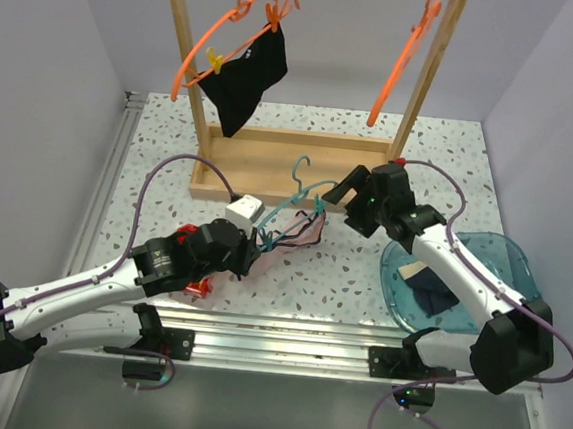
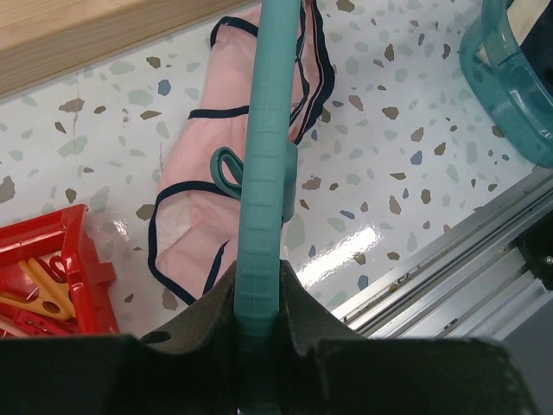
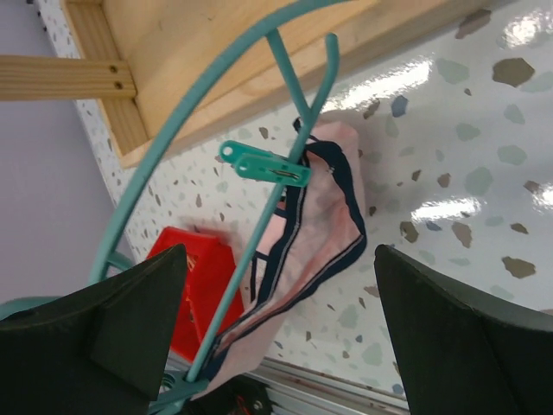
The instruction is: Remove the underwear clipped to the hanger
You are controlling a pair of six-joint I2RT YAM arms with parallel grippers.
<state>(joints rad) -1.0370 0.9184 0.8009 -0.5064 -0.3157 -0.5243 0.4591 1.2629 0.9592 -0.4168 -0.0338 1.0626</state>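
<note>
My left gripper [image 2: 259, 303] is shut on the bar of a teal hanger [image 2: 268, 173], held low over the table. A dusty pink underwear with dark trim [image 2: 199, 207] hangs from that hanger and partly rests on the table. A teal clip [image 3: 263, 166] pins it to the hanger. My right gripper [image 3: 278, 259] is open, its jaws standing wide on either side of the pink underwear [image 3: 320, 225] without touching it. A black underwear [image 1: 246, 76] is clipped to an orange hanger [image 1: 232, 39] on the rack. A navy underwear [image 1: 430, 292] lies in the teal basin [image 1: 503, 259].
The wooden rack's base [image 1: 261, 162] sits just behind the teal hanger. A second orange hanger [image 1: 406, 54] hangs bare at the rack's right. A red box of clips [image 2: 52, 268] stands by my left gripper. The table's metal front rail [image 1: 286, 330] is close.
</note>
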